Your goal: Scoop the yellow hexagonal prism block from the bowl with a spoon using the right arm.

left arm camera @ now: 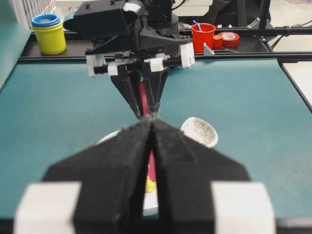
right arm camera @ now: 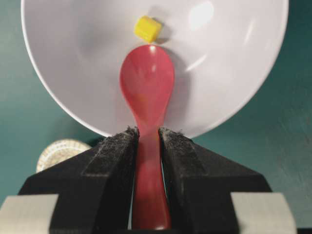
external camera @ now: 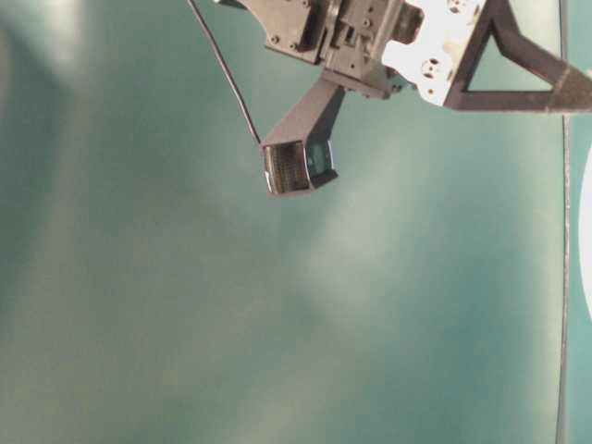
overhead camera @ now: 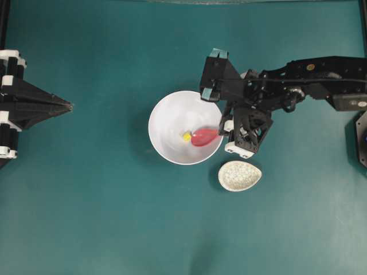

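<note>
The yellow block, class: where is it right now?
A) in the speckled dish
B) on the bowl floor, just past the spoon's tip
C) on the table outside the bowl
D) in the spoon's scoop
B: the yellow block lies inside the bowl, just beyond the tip of the empty spoon.

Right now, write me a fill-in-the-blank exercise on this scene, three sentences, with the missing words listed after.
1. The right pincer is shut on the handle of the ____.
2. The yellow block lies inside the white bowl, just beyond the tip of the spoon, not yet ____ its scoop.
3. The left pincer, away from the bowl, has its jaws ____.

Missing words: spoon; in; shut
</note>
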Robot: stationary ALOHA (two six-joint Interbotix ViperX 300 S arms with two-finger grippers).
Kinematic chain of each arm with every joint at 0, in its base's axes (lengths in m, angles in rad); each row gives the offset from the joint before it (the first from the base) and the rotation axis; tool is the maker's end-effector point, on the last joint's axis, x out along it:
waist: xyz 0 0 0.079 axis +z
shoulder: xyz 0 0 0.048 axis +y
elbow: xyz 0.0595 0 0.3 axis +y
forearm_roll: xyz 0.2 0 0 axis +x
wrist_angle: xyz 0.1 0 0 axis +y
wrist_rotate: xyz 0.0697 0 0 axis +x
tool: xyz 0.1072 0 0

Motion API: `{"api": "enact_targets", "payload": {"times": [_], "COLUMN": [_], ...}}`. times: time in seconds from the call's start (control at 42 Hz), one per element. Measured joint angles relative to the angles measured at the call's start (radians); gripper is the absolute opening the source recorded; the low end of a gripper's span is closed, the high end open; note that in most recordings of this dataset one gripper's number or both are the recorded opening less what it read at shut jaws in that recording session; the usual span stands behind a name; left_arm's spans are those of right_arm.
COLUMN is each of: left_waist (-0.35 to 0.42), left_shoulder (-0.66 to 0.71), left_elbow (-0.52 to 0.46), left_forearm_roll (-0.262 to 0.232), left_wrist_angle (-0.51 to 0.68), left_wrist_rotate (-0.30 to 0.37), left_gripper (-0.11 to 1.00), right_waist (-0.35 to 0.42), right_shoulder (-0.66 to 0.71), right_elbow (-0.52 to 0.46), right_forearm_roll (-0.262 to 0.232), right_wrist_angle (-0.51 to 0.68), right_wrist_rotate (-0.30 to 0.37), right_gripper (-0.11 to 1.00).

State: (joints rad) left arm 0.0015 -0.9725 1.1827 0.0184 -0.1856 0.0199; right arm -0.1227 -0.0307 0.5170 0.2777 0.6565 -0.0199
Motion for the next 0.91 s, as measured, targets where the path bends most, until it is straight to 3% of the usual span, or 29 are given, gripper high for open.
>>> {"api": "enact_targets", "payload": {"times": [0.429,0.906], "left_waist": [0.000,0.000], "left_shoulder": [0.000,0.000], "left_elbow": [0.000,0.000], "left_forearm_roll": [0.000,0.000], "left_wrist_angle": [0.003,0.011], "left_wrist_rotate": [0.000,0.000], "left_gripper": [0.00,0.00], "right_waist": [0.005,0.006], "right_shoulder": [0.069,0.103], "right_elbow": [-0.051,-0.072], "right_forearm_roll": [0.000,0.000], "right_wrist_angle": [-0.014,-0.126], "right_wrist_rotate": [-0.009,-0.015], "right_gripper": [0.23,0.23]}}
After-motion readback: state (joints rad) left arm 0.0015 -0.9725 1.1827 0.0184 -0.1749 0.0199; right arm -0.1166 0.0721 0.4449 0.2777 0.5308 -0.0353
